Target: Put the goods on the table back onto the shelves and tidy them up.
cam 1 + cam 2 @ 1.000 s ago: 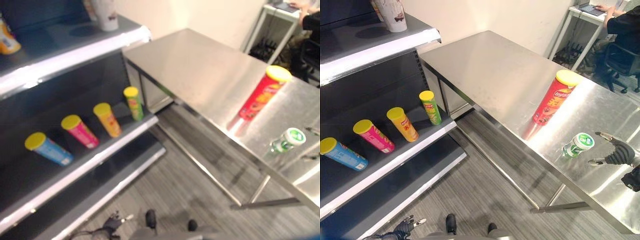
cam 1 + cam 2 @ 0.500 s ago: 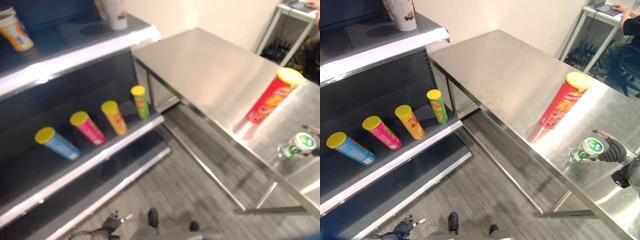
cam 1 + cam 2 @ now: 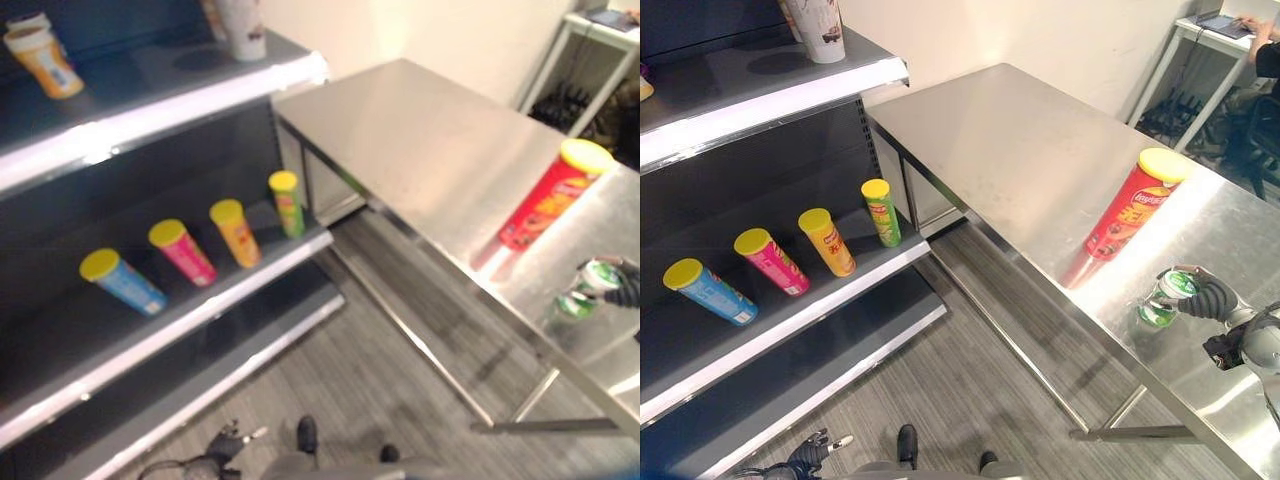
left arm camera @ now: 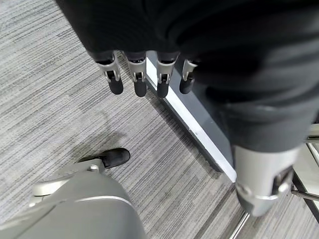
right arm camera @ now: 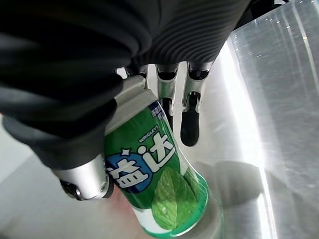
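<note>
A small green and white gum bottle (image 3: pixel 1158 312) stands near the front edge of the steel table (image 3: pixel 1010 140). My right hand (image 3: pixel 1212 298) is wrapped round it from the right, fingers reaching round its far side. In the right wrist view the bottle (image 5: pixel 160 185) sits between the thumb and the fingers (image 5: pixel 190 122). A tall red chip can (image 3: pixel 1127 216) with a yellow lid stands upright just behind it. My left hand (image 4: pixel 140 82) hangs low over the floor, fingers straight and holding nothing.
The dark shelf unit (image 3: pixel 790 320) on the left holds blue (image 3: pixel 710 290), pink (image 3: pixel 771 261), orange (image 3: pixel 827 241) and green (image 3: pixel 881 212) cans standing upright on its middle shelf. A white cup (image 3: pixel 823 27) stands on the upper shelf. A person's hand (image 3: pixel 1262 25) rests on a far desk.
My right hand has moved in from the right onto the gum bottle and curled round it. The camera has shifted a little; the cans have not moved.
</note>
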Available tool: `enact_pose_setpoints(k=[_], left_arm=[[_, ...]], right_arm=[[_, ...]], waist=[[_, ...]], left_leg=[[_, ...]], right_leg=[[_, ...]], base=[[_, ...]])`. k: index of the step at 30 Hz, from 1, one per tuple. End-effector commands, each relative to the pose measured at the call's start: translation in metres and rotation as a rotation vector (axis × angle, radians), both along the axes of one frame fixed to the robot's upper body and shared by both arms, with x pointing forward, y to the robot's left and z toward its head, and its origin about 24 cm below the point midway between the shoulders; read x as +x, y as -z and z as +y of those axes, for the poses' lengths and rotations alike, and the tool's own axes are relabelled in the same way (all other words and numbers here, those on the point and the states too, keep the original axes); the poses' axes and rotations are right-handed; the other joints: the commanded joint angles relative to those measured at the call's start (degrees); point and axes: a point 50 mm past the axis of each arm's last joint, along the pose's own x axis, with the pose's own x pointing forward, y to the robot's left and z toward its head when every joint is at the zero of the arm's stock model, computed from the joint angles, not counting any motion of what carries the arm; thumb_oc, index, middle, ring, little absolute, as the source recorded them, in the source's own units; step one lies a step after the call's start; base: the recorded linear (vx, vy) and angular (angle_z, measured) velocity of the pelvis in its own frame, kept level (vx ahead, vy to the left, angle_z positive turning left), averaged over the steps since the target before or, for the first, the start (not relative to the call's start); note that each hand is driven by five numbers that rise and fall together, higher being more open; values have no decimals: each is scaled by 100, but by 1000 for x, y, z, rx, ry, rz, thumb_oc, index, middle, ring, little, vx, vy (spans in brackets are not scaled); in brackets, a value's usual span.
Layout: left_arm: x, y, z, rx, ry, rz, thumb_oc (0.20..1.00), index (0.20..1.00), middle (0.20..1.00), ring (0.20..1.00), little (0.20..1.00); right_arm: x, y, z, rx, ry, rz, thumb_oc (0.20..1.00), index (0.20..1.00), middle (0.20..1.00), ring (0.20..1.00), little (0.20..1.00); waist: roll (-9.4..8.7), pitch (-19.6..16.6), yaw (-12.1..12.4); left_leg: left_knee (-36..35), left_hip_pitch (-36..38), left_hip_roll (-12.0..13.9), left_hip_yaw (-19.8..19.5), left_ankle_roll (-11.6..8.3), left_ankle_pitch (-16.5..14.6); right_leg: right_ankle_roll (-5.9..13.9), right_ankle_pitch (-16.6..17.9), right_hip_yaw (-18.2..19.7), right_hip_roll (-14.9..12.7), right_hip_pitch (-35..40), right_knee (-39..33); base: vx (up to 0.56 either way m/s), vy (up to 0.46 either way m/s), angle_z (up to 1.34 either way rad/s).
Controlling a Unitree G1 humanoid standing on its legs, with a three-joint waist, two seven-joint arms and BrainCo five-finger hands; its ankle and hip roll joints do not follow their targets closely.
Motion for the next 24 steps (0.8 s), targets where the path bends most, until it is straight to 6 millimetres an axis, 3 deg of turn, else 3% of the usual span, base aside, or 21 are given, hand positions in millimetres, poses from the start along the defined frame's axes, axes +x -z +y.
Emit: enact_pose_setpoints(k=[1, 3, 4, 5, 6, 10, 13, 17, 19, 23, 24], left_arm=[[33, -12, 10, 23, 1, -99, 1000, 1000, 1000, 1000, 1000], [34, -12, 11, 26, -7, -105, 1000, 1000, 1000, 1000, 1000], [34, -13, 13, 30, -15, -110, 1000, 1000, 1000, 1000, 1000], [34, -13, 13, 30, -14, -110, 1000, 1000, 1000, 1000, 1000], [33, -13, 13, 31, -14, -110, 1000, 1000, 1000, 1000, 1000], [33, -13, 13, 31, -11, -111, 1000, 1000, 1000, 1000, 1000], [37, -14, 9, 22, -3, -135, 1000, 1000, 1000, 1000, 1000], [39, -14, 6, 28, 9, -143, 1000, 1000, 1000, 1000, 1000], [41, -15, 5, 32, 2, -155, 1000, 1000, 1000, 1000, 1000], [48, -20, 5, 27, -20, -196, 1000, 1000, 1000, 1000, 1000], [53, -21, 2, 16, -22, -213, 1000, 1000, 1000, 1000, 1000]], right_arm=[[22, -32, 23, -4, -113, -156, 200, 200, 200, 200, 200], [23, -45, 34, -2, -173, -197, 200, 200, 200, 200, 200], [22, -61, 50, 12, -266, -255, 200, 200, 200, 200, 200], [21, -62, 50, 12, -265, -255, 200, 200, 200, 200, 200], [20, -79, 70, 20, -375, -309, 200, 200, 200, 200, 200], [18, -96, 89, 37, -484, -366, 200, 200, 200, 200, 200], [21, -128, 126, 80, -653, -525, 200, 200, 200, 200, 200], [26, -151, 150, 55, -727, -687, 200, 200, 200, 200, 200], [32, -161, 154, 24, -712, -760, 200, 200, 200, 200, 200], [39, -180, 154, 14, -671, -874, 200, 200, 200, 200, 200], [40, -190, 147, -16, -618, -920, 200, 200, 200, 200, 200]], waist=[[-126, 140, 336], [-124, 139, 324], [-119, 125, 310], [-117, 126, 315], [-118, 109, 311], [-107, 86, 323], [-91, 11, 436], [-96, -46, 611], [-118, -27, 718], [-231, 155, 882], [-296, 261, 953]], left_leg=[[52, 859, 588, 169, -584, -1012], [52, 860, 598, 166, -592, -1011], [52, 859, 616, 153, -606, -1010], [52, 859, 616, 151, -607, -1010], [52, 865, 630, 155, -615, -1008], [52, 874, 644, 150, -628, -1005], [52, 871, 702, 54, -662, -965], [52, 813, 760, -181, -696, -909], [88, 737, 784, -370, -713, -846], [952, 130, 683, -583, -772, -966], [1174, -166, 738, -306, -792, -874]], right_leg=[[307, -1, -141, -177, -433, 40], [303, -12, -153, -174, -427, 40], [298, -22, -166, -169, -425, 40], [298, -23, -168, -168, -423, 40], [296, -33, -170, -154, -416, 40], [287, -52, -192, -144, -396, 40], [238, -114, -273, -101, -329, 40], [158, -221, -420, -31, -249, 42], [88, -271, -493, -2, -219, 50], [-32, -351, -686, -37, -167, 65], [-32, -358, -1018, -139, -105, 55]], base=[[0, 0, 0], [2, -17, 0], [0, 0, 0], [6, -43, 1], [0, 0, 0], [4, -19, 1], [18, -63, 4], [21, -78, 22], [-6, -98, 42], [-79, -36, 52], [-78, 44, 120]])
